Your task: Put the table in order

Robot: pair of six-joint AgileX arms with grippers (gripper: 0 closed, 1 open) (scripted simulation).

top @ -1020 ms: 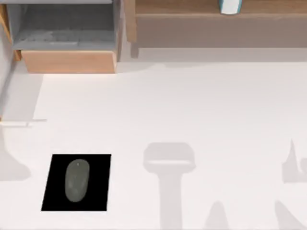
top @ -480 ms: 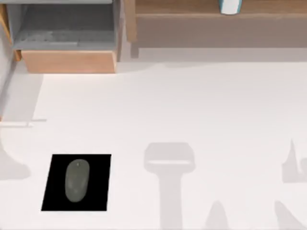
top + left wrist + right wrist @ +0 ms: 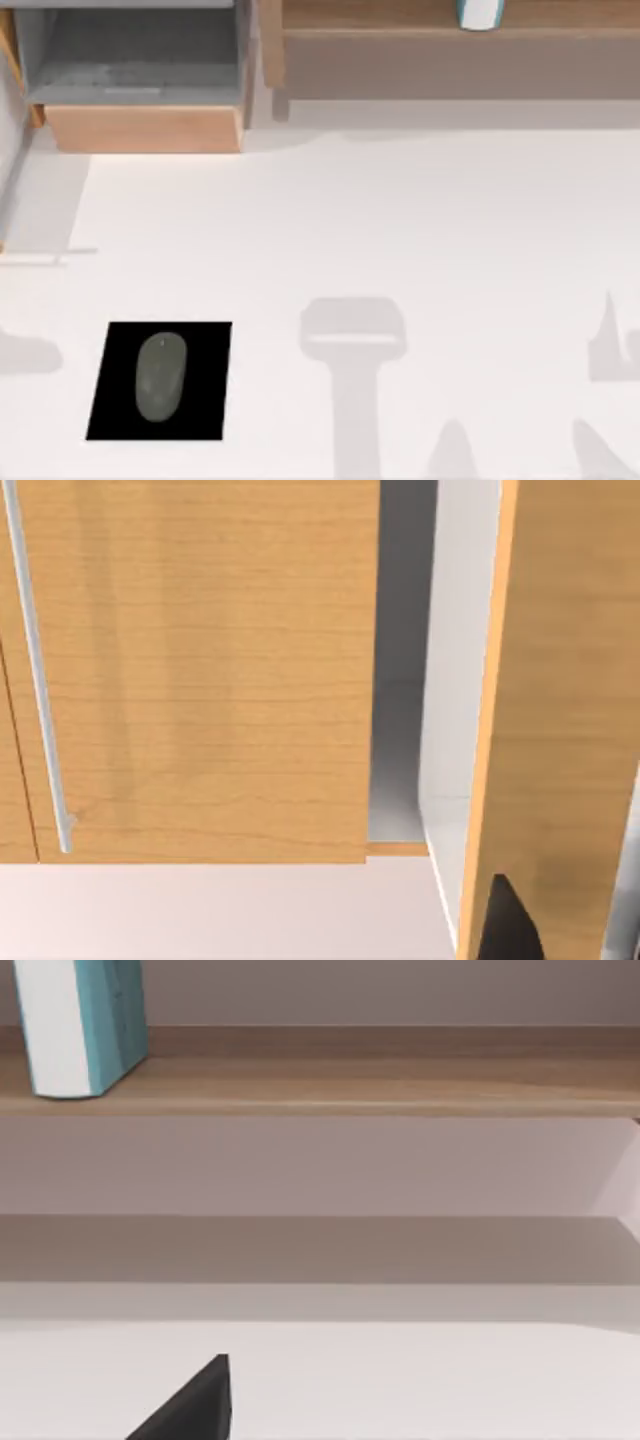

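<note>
The white table (image 3: pixel 400 230) spreads across the top view. On its front left lies a black mouse pad (image 3: pixel 205 400) with a grey mouse (image 3: pixel 160 376) on it. A dark tip of my left gripper (image 3: pixel 510 925) shows in the left wrist view, close to a wooden front with a slim metal handle (image 3: pixel 35 670). A dark tip of my right gripper (image 3: pixel 195 1405) shows in the right wrist view, low over the table (image 3: pixel 420 1380) and facing the shelf (image 3: pixel 350 1090).
A wooden cabinet (image 3: pixel 145 128) with a grey inside stands open at the back left. The light wooden shelf (image 3: pixel 450 35) runs along the back right and carries an upright teal and white book (image 3: pixel 480 12) (image 3: pixel 85 1025). Arm shadows fall across the table's front.
The shadow at the table's left edge has become lower and flatter. The mouse, pad, cabinet and book have stayed where they were.
</note>
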